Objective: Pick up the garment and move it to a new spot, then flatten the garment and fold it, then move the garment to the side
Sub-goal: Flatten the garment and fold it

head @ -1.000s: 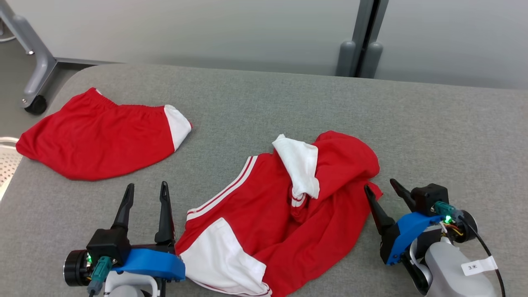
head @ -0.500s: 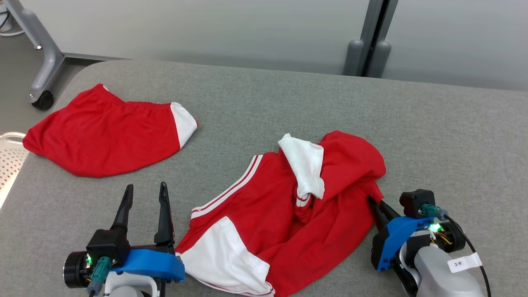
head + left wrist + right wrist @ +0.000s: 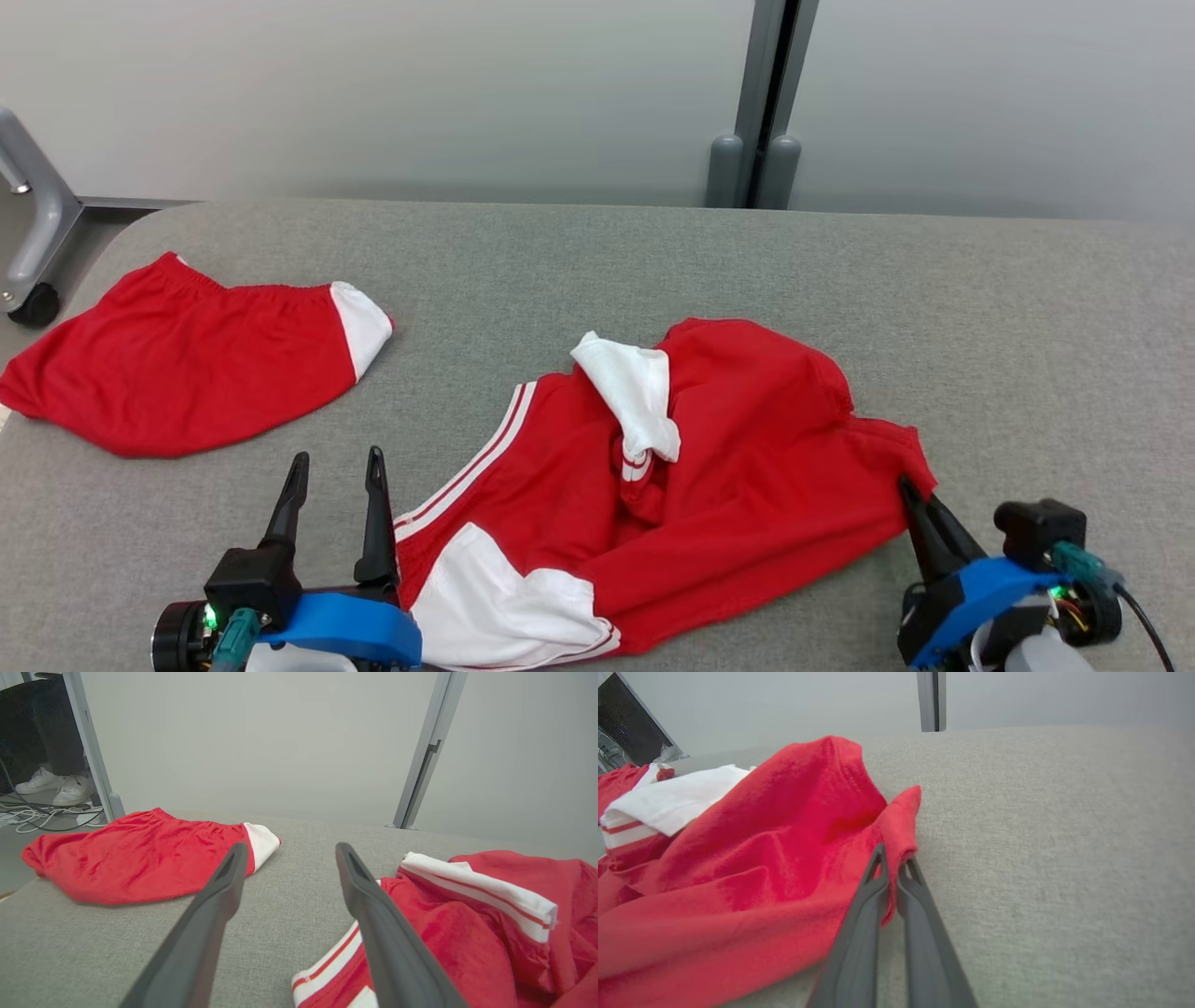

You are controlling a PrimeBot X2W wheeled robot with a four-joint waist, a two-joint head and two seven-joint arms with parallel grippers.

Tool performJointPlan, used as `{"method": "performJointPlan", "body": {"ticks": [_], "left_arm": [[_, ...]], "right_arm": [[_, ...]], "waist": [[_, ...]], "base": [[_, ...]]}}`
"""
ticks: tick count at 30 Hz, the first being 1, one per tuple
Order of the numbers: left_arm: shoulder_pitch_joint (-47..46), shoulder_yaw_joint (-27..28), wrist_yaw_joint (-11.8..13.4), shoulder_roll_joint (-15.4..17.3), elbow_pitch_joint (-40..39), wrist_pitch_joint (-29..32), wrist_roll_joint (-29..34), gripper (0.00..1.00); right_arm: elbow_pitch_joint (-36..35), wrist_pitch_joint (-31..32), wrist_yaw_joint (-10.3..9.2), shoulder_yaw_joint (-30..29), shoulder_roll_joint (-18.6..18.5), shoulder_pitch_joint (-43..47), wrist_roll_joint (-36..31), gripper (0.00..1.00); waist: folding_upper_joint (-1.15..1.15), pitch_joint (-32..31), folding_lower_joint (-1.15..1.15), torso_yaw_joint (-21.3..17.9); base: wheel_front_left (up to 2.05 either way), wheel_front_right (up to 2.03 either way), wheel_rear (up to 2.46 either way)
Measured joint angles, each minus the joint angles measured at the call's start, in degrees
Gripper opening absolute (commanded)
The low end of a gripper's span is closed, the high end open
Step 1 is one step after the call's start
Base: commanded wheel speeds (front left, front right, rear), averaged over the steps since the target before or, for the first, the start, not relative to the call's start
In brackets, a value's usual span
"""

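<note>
While the left gripper (image 3: 337, 455) rests splayed wide beside the crumpled red-and-white shorts (image 3: 747, 448), the right gripper (image 3: 906, 483) pinches their red corner.

Lighting is bright, even and diffuse in all three of my views, with no glare. The garment (image 3: 747, 448) casts only a thin, soft shadow on the grey table (image 3: 1027, 327). My head view is mostly sharp. In my wrist views the fingers (image 3: 205, 933) nearest the lens look slightly soft, and wide-angle distortion tilts the post (image 3: 423, 765).
</note>
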Motion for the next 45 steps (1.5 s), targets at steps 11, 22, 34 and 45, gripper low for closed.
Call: {"method": "performJointPlan", "body": {"ticks": [11,22,34,45], "left_arm": [[0.05,-0.03,-0.24,0.00,0.25,0.00,0.59,1.00],[-0.58,1.34,-0.57,0.00,0.22,0.01,1.04,1.00],[-0.50,2.90,-0.94,-0.01,0.20,0.00,2.04,1.00],[-0.60,3.57,-1.34,0.00,0.09,0.00,3.33,1.00]], "right_arm": [[-11.93,0.38,0.00,-6.54,1.34,16.08,-1.74,0.12],[-21.59,0.34,-0.01,-11.29,1.80,17.31,-4.80,1.00],[-32.78,0.10,-0.01,-6.10,3.20,12.41,-9.27,1.00],[-30.43,0.10,0.00,-3.08,4.04,10.95,-11.20,1.00]], "waist": [[0.00,0.47,0.00,-2.39],[0.00,1.21,0.00,-3.54],[0.00,0.41,0.00,-3.77],[0.00,1.05,0.01,-4.11]], "base": [[0.00,0.00,0.00],[0.00,0.00,0.00],[0.00,0.00,0.00],[0.00,0.00,0.00]]}}
